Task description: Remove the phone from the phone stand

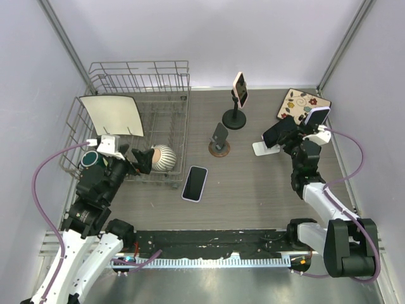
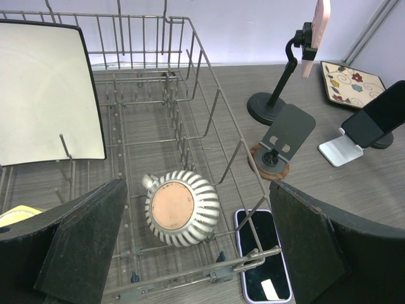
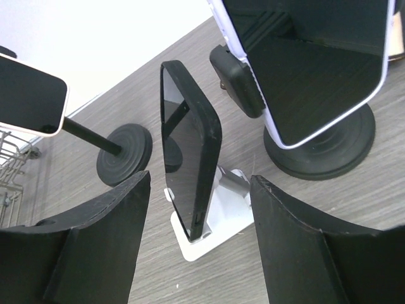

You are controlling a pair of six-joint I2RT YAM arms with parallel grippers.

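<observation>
A black phone stands on edge in a small white phone stand at the right of the table. In the top view the black phone leans on the same white stand. My right gripper straddles the phone. One finger is on each side, and a gap shows on both sides, so it is open. My left gripper hangs wide open over the front rim of the dish rack, above a striped cup, holding nothing.
A lavender phone on a round black stand sits just right of the black phone. A pink phone is on a tall stand. An empty dark stand and a flat phone lie mid-table. A patterned plate is at the far right.
</observation>
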